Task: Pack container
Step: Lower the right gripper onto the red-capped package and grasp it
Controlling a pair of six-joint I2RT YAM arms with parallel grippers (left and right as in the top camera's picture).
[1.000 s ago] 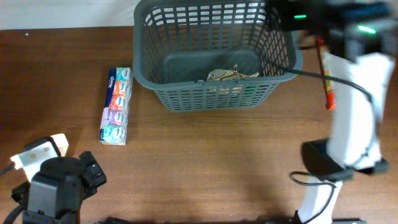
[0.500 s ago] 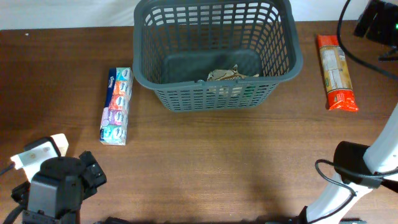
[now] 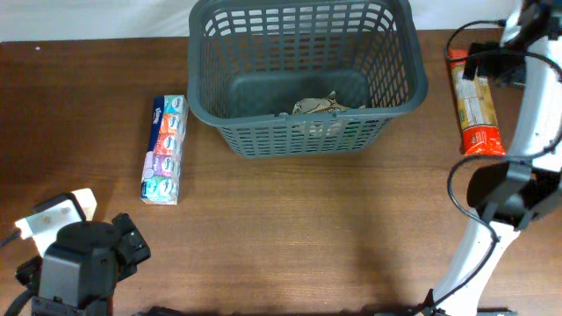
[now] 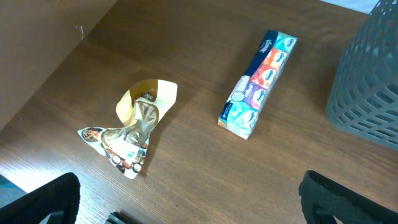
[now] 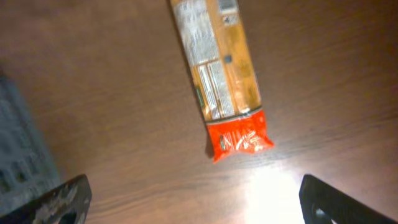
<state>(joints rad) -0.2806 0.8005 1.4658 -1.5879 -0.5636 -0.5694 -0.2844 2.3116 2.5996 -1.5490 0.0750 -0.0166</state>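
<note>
large dark grey slotted plastic basket [image 3: 303, 136] is placed at the far middle of the brown wooden table [image 3: 307, 228], a crumpled wrapper [image 3: 320, 107] already inside. right gripper [image 5: 196, 202] is spread wide, empty, above the long orange-red plastic pasta packet [image 5: 217, 68]. left gripper [image 4: 186, 208] is likewise released, empty. risk: if the packet is pinched near one end, it may sag, slip or get snagged on the basket rim.

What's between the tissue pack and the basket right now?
Nothing: only bare table between the tissue pack and the basket, clearest in the left wrist view.
</note>
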